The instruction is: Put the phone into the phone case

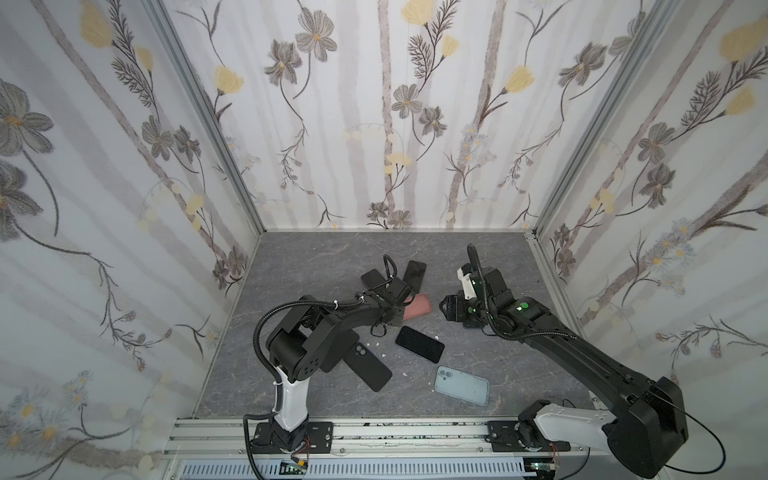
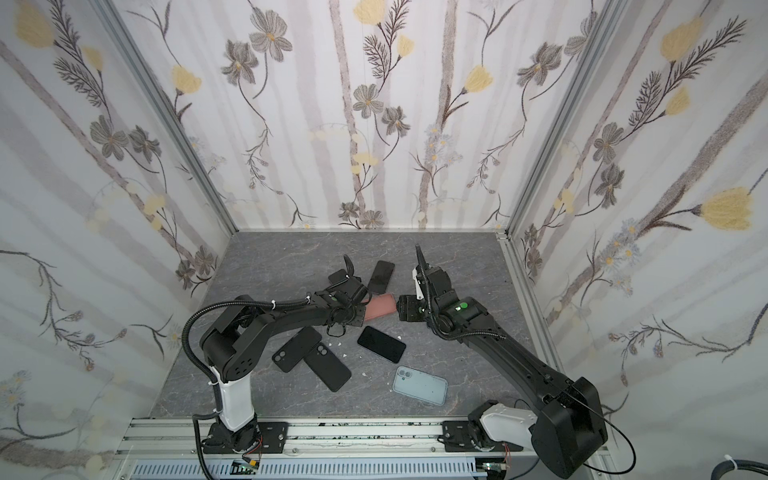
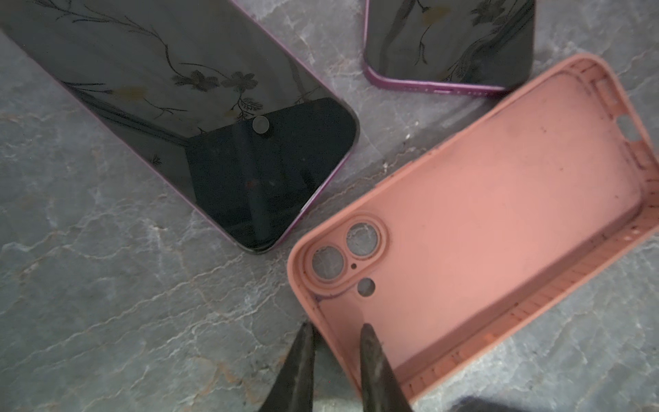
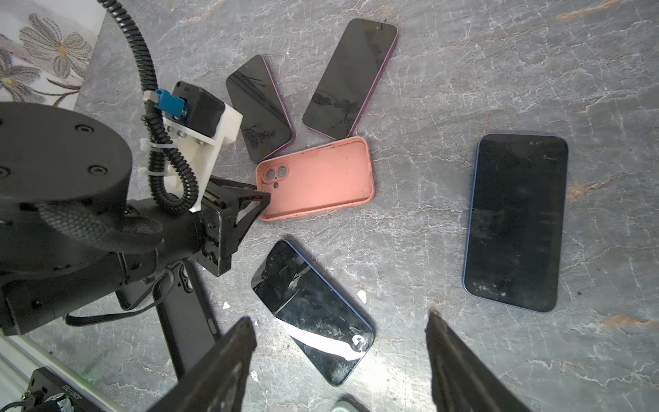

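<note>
A pink phone case (image 3: 499, 214) lies open side up on the grey table, also seen in both top views (image 1: 419, 305) (image 2: 380, 306). My left gripper (image 3: 337, 328) is open around its rim at the corner by the camera cut-out, one finger inside and one outside. It shows from the side in the right wrist view (image 4: 265, 199). Two purple-edged phones (image 3: 178, 107) (image 3: 449, 46) lie screen up just beyond the case. My right gripper (image 4: 342, 321) hangs open above the table, over a blue-edged phone (image 4: 310, 314) that it does not touch.
Another dark phone (image 4: 517, 221) lies right of the case, hidden under the right arm in both top views. A light blue case (image 1: 461, 385) and two black cases (image 2: 296, 348) (image 2: 328, 368) lie nearer the front rail. Walls close in three sides.
</note>
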`<state>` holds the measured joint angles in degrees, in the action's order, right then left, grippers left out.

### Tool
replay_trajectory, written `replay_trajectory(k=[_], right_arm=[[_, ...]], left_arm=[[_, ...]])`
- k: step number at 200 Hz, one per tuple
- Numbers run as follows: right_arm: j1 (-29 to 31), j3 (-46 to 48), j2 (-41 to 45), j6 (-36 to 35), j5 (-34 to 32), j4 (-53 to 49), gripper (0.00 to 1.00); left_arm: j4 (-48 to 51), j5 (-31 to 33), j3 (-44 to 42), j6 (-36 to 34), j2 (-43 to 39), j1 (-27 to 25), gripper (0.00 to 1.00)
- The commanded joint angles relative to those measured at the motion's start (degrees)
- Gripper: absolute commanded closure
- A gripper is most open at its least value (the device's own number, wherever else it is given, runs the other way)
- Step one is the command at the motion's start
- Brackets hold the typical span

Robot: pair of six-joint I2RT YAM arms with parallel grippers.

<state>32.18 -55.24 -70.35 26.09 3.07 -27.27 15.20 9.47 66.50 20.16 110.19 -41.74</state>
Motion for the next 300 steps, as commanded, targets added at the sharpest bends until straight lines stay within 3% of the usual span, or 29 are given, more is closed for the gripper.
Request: replay_trajectory(k=[1,55,132,176,226,257,300], right_arm=[[0.2,-0.8,0.3,0.2,0.3,-1.0,0.25],[0.6,-0.4,0.8,-0.2,0.1,-1.6,0.26],[2.8,0.4,1.3,-0.5,-0.1,-1.6,0.26],[5.6,-0.2,3.2,-5.3,-0.2,-1.2,0.26],[13.0,-1.4,3.9,-23.4,-1.3,-3.2,0.20],[14.4,-0.2,2.0,-32.2,2.4,-3.0,0.05],[14.4,-0.2,-5.4,-33.9,1.2,-3.4,0.01]], left_arm=[[5.4,0.7,-0.6,-0.8,-0.2,0.3,0.81],[7.0,1.1,-2.8,-1.7,-3.0,0.3,0.89],[7.0,1.1,-4.4,-2.8,-5.5,0.3,0.88],[6.5,2.6,-2.5,-4.2,-7.4,0.8,0.74],[6.4,5.6,-0.9,-7.1,-14.6,1.1,0.64],[4.4,6.7,-3.8,-10.1,-24.0,1.1,0.60],[-2.4,6.0,-14.4,-14.7,-42.4,1.2,0.38]])
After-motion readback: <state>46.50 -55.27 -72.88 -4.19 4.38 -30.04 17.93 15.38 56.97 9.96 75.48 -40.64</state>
